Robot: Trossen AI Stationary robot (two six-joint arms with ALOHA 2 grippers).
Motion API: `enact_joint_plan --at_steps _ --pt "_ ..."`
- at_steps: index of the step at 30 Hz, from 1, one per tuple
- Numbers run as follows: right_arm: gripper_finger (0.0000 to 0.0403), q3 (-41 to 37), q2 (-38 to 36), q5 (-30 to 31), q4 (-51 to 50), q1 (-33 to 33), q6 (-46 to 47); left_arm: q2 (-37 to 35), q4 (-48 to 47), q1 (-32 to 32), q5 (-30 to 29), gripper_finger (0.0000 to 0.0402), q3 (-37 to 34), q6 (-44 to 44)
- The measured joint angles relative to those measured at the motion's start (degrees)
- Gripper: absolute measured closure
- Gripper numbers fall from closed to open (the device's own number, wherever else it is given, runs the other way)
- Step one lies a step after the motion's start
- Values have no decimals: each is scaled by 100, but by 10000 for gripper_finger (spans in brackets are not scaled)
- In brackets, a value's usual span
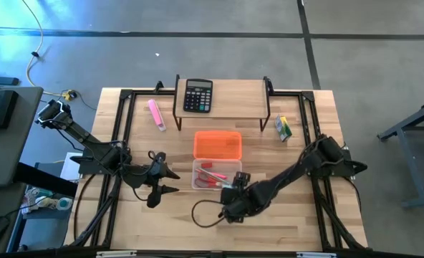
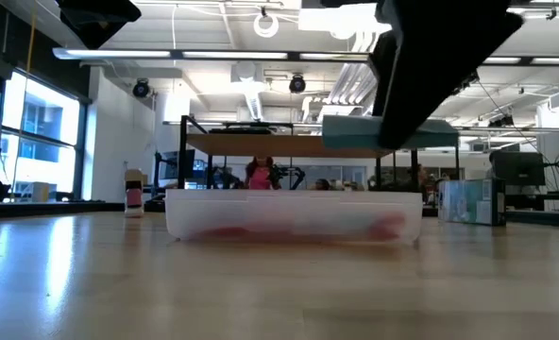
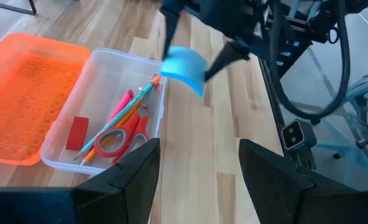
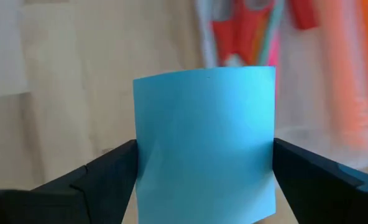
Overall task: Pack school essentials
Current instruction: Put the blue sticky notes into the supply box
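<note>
The light-blue sticky-note pad [image 4: 206,143] sits between the fingers of my right gripper [image 4: 204,158], shut on it just off the near right corner of the clear box [image 1: 217,174]. In the left wrist view the pad [image 3: 185,68] hangs in the air beside the box's rim [image 3: 162,99]. Lying on the box's floor are the red-handled scissors [image 3: 119,138], thin pens [image 3: 125,118] and a red eraser [image 3: 78,132]. The small yellow pack [image 1: 283,127] lies on the table at far right. My left gripper [image 3: 199,165] is open, left of the box, touching nothing. My right gripper pinches the sticky-note pad by two opposite side edges [image 4: 137,155], one finger [image 4: 109,174] on each side. The fingers slant down from above on the table's right side. The pad [image 2: 383,132] is lifted clear, above the box's right end, its sheets slightly curved.
An orange lid [image 1: 217,144] lies just beyond the clear box. A black calculator [image 1: 198,95] stands on a wooden shelf [image 1: 233,89] at the far edge, and a pink marker [image 1: 156,115] lies left of it. Bare wood shows near the front edge [image 1: 283,222].
</note>
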Motion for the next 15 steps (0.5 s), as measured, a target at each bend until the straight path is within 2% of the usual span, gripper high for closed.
enact_joint_plan --at_steps 8,15 --pt "61 4 -149 -34 -140 -712 -983 0 0 0 2 193 0 -1" --pt "61 4 -149 -896 -416 -1302 -1458 0 0 -1 2 193 0 -1"
